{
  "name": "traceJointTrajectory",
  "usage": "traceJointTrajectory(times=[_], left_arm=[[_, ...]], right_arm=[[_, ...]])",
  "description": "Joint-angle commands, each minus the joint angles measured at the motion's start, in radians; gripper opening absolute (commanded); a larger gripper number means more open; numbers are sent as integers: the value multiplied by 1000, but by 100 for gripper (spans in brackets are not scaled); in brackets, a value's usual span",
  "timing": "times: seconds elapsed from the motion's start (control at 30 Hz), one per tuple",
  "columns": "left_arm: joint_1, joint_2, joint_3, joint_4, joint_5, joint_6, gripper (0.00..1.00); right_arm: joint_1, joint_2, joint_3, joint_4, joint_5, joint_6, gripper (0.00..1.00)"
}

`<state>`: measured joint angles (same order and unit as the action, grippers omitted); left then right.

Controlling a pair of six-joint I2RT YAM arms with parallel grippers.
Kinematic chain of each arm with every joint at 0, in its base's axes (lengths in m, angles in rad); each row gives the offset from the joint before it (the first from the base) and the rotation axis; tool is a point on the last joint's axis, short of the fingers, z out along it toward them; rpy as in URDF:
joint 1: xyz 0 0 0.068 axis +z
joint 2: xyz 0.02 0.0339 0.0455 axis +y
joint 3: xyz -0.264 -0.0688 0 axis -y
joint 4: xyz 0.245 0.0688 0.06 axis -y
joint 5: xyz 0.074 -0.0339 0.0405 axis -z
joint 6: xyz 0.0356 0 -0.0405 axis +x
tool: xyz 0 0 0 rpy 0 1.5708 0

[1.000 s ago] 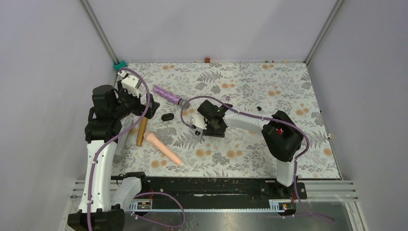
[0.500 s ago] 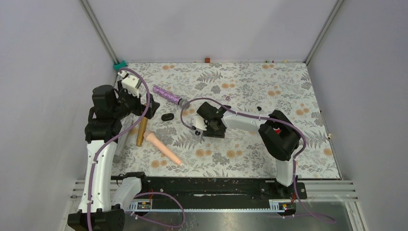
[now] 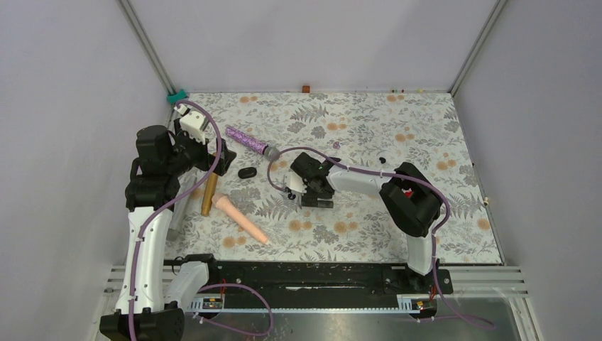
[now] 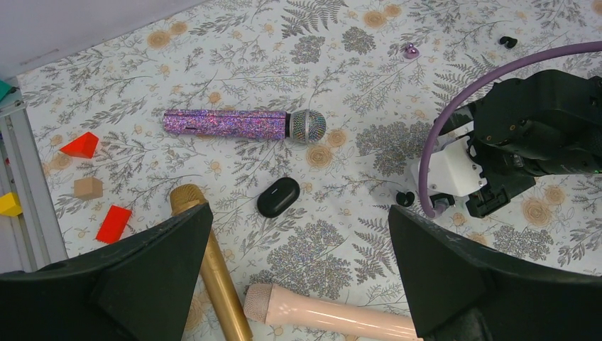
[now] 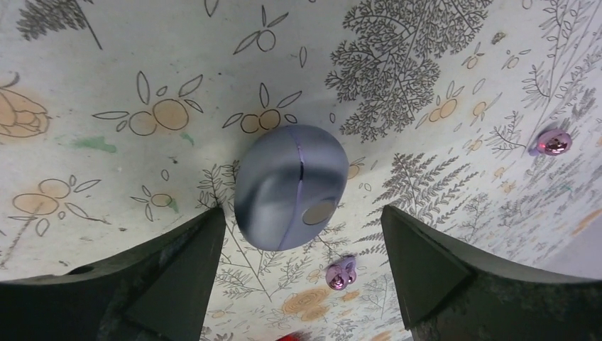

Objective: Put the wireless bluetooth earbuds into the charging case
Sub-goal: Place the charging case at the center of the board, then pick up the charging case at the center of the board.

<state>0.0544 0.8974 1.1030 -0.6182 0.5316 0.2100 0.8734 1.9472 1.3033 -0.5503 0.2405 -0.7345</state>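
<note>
Key bit here is the right hand (image 5: 304, 213) vs the purple case (image 5: 291, 188). The case sits on the tabletop (image 5: 106, 42) smack between the two fingers, which are spread wide and pinching nothing. The left-side finger looks very close to the shell, but I can't tell if it's touching. The case is shut and almost round from this angle, so there's no real long axis to speak of. Its seam runs roughly along the direction the fingers point, so my guess is a squeeze would just clamp lid and base together: fine for a grab, useless for opening. One purple bud (image 5: 341, 273) lies just beside the case, lower in the wrist view between the fingers. A second bud (image 5: 554, 141) is well off past the right-side finger. The left hand (image 4: 298, 213) is also spread and empty, over by the mics, with the black case (image 4: 277, 197) on the tabletop in front of it. So the right arm is way nearer for the purple set.
</note>
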Motion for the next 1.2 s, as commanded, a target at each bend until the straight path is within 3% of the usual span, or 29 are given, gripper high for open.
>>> traceJointTrajectory(times=[0.0,0.3,0.7,1.0,1.17], left_arm=[[5,-8,1,53,36,9,99],[5,-11,0,53,37,11,98],[5,-13,0,53,40,12,99],[7,-17,-2,54,39,14,98],[6,-22,-3,54,40,14,99]], right_arm=[[4,-17,-50,49,82,-36,90],[-34,-30,-50,80,145,-43,90],[-178,6,98,75,153,167,90],[-229,-160,91,-70,-251,152,91],[-297,-92,249,-253,-461,287,88]])
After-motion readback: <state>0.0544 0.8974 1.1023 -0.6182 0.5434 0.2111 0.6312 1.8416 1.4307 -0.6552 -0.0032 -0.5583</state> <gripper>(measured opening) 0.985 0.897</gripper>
